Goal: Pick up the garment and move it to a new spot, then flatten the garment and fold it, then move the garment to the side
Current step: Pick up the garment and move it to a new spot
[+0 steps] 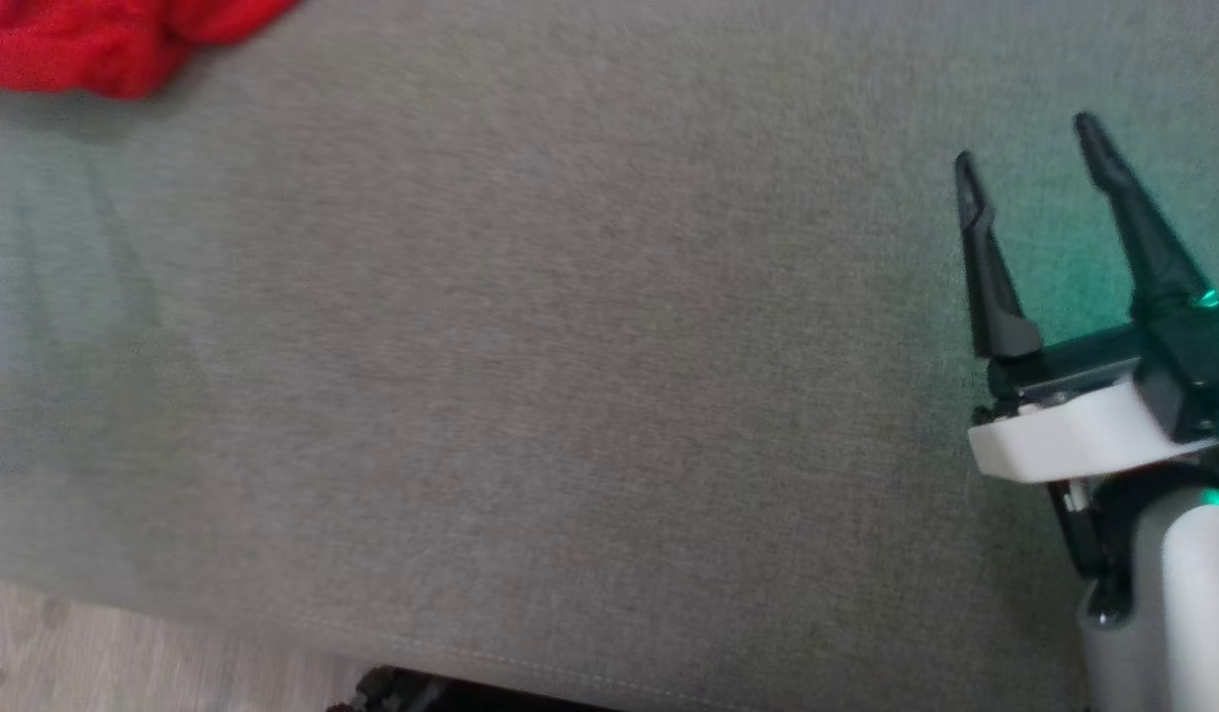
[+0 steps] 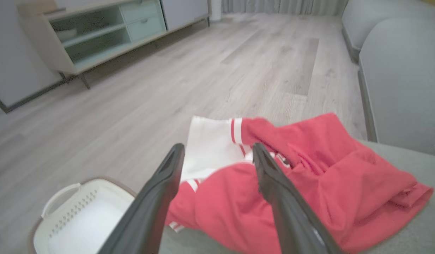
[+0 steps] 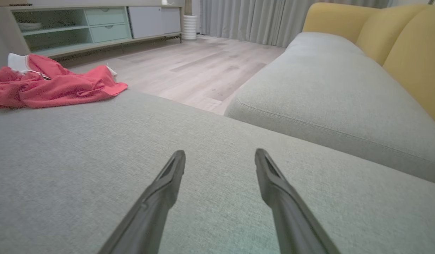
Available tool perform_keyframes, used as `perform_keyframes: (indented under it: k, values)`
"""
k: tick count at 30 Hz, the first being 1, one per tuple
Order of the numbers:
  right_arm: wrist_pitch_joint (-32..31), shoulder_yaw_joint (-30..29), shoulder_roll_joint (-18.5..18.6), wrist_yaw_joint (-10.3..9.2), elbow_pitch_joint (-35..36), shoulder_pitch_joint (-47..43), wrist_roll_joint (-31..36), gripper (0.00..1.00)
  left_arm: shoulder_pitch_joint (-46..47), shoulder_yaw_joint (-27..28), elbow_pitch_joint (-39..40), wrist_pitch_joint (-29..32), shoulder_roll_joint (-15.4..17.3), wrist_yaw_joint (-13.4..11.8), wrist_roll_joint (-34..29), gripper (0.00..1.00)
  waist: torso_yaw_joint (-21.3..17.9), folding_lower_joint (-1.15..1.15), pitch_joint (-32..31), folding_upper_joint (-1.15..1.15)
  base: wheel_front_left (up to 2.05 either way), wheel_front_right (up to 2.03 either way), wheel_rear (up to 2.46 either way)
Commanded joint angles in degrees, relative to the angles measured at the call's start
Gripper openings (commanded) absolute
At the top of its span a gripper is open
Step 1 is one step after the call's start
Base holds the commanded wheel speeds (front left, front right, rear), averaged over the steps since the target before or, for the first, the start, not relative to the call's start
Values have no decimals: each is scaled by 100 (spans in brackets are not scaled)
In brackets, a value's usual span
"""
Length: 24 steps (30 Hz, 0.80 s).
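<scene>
Garment (image 1: 95, 44) crumpled, cut off at head view's corner

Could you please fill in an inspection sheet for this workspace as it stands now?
Surface: grey fabric cushion, smooth.
Job's things: red and white garment, crumpled at the cushion's edge, unfolded.
Clutter: white laundry basket on the floor beside the cushion.
Grippers: left gripper open, fingers aimed at the garment; right gripper open over the cushion, apart from the garment.
Cables: nothing seen.
Surroundings: wooden floor, sideboard, grey sofa with yellow back cushions, curtains.
</scene>
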<state>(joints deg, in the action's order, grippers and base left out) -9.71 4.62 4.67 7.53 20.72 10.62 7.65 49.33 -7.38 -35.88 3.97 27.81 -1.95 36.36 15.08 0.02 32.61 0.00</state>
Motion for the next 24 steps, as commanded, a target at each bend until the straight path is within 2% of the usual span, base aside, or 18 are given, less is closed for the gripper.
perform_keyframes:
  k: [1,9,10,11,12,13,19,24]
  values:
    - [-29,138,5,-4,264,147,38,100,152,192,60,15,319,-1,31,100,-221,-2,412,0,0,0,0]
    - [-14,53,121,-4,490,120,52,100,477,82,-1146,134,-9,150,198,100,-239,-2,701,0,0,0,0]
    - [-13,45,128,-4,493,119,53,100,509,81,-1243,113,-42,189,223,87,-234,-2,706,0,0,0,0]
    - [-13,44,136,-4,493,121,53,100,544,82,-1326,79,-69,237,247,49,-229,-2,707,0,0,0,0]
    - [-8,48,141,-4,494,130,58,100,578,96,-1404,33,-98,285,280,20,-223,-2,703,0,0,0,0]
    - [0,52,143,-4,489,139,61,100,607,102,-1482,-10,-124,336,307,0,-216,-2,688,0,0,0,0]
    - [92,76,118,-4,324,170,52,100,801,-22,-1652,-523,-65,517,140,0,-183,-2,448,0,0,0,0]
    - [288,82,29,-4,28,187,-4,100,950,-154,-1552,-810,89,686,7,0,-231,-2,5,0,0,0,0]
